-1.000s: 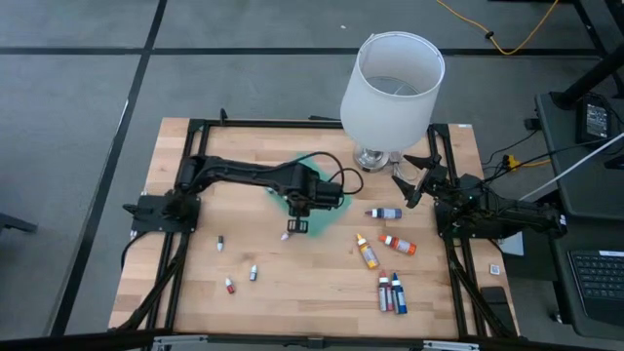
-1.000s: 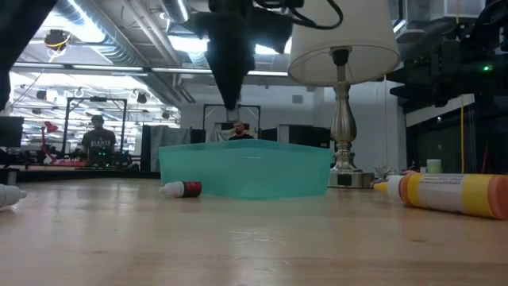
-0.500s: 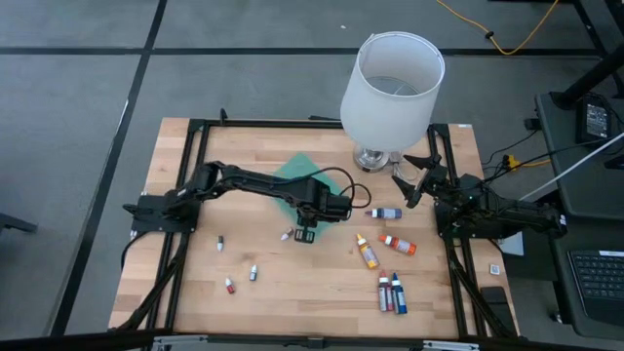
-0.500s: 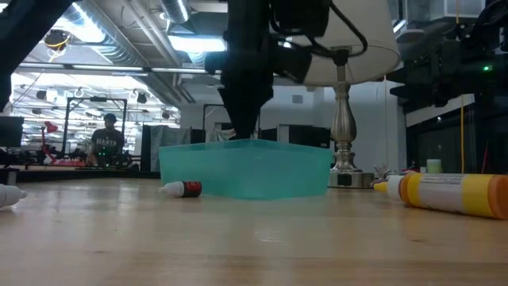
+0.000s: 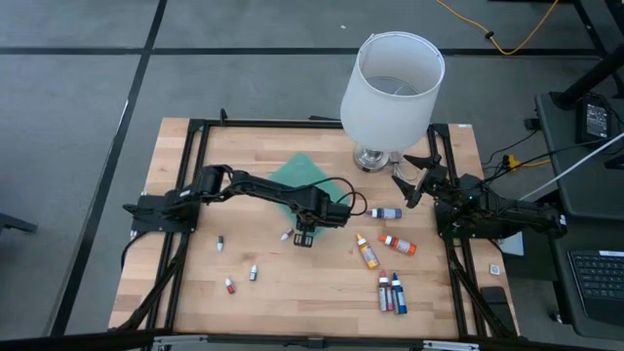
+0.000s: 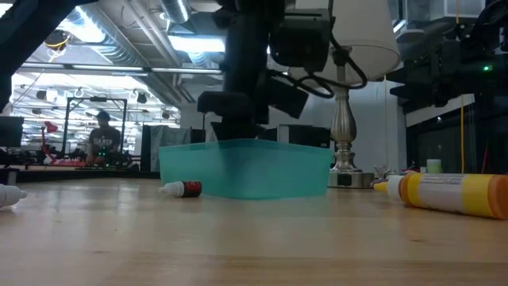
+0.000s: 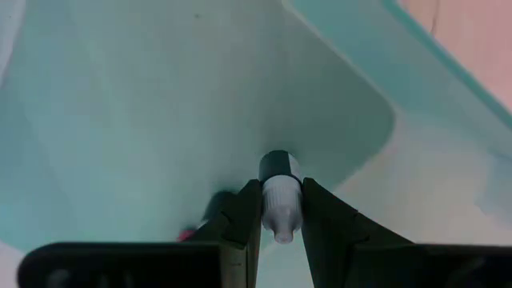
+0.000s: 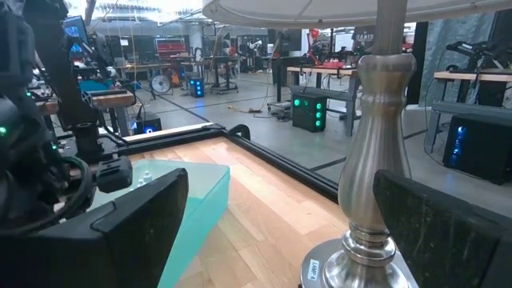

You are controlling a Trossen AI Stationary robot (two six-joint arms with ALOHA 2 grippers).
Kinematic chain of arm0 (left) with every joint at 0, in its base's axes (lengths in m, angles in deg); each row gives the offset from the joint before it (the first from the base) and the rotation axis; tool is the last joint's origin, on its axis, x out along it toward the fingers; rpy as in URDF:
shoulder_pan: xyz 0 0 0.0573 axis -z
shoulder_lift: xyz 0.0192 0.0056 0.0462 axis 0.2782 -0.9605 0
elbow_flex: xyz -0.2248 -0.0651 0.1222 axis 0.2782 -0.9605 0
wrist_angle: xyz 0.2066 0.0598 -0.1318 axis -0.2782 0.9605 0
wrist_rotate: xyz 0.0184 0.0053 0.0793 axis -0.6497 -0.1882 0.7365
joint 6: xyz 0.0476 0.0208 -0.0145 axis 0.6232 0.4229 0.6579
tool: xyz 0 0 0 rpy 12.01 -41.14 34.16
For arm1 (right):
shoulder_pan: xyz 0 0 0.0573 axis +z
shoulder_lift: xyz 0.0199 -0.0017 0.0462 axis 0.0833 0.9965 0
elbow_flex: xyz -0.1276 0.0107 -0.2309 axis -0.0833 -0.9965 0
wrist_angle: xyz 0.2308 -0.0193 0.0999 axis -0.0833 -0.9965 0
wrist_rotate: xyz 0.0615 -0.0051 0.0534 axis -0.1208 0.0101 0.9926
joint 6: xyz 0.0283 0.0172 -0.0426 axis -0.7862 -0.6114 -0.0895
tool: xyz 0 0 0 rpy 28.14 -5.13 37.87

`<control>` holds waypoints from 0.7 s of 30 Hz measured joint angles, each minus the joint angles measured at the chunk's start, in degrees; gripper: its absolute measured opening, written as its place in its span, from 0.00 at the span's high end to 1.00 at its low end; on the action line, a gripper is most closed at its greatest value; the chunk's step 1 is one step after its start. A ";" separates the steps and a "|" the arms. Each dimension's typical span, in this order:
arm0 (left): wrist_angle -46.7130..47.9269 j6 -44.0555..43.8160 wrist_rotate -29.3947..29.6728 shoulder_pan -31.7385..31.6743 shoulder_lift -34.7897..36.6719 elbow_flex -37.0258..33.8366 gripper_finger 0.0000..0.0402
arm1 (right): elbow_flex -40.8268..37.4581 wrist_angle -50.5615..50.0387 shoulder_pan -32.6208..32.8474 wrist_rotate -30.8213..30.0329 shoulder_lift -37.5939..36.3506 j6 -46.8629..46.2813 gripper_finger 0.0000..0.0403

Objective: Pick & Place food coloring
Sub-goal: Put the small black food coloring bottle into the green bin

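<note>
My left gripper [image 5: 304,237] stands over the near corner of the teal tray [image 5: 292,174], fingers pointing down, shut on a tiny white-and-dark dropper bottle [image 7: 279,192]. In the low view it [image 6: 228,131] hangs at the tray's rim [image 6: 246,144]. Another tiny bottle [image 5: 286,235] lies on its side on the table just outside the tray. Finger-sized bottles lie toward the right: purple-blue [image 5: 386,213], red [image 5: 398,244], orange [image 5: 367,252] and a pair [image 5: 391,292]. My right gripper [image 5: 409,180] waits open beside the lamp base. My left gripper pinches the tiny bottle between its two fingers on the white part [image 7: 280,214], coming from above and pointing down. The bottle lies along the fingers, and its dark end [image 7: 278,164] sticks out past the fingertips [image 7: 250,200] toward the tray floor. Whether it touches the floor I cannot tell.
A tall lamp with a white shade [image 5: 393,86] stands at the far right, its metal stem [image 8: 384,160] right before my right gripper [image 8: 296,240]. Tiny bottles lie near left [image 5: 220,243], [image 5: 253,273], [image 5: 229,285]. A large orange bottle [image 6: 452,195] lies at the low view's right.
My left gripper has moved a little toward the table's right and come down, from well above the tray to the level of its rim. The tray and the loose bottles have stayed where they were.
</note>
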 joint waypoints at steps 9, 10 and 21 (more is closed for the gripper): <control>-0.74 0.13 0.11 0.00 0.13 -0.95 0.81 | 0.00 0.00 0.00 0.01 0.00 0.00 0.02; -0.72 0.11 0.09 0.00 0.13 -0.95 0.80 | 0.00 0.00 0.02 -0.01 0.00 0.00 0.02; 0.44 -2.87 0.38 -0.42 0.09 -0.11 0.65 | 0.00 0.00 0.02 0.00 0.00 0.00 0.02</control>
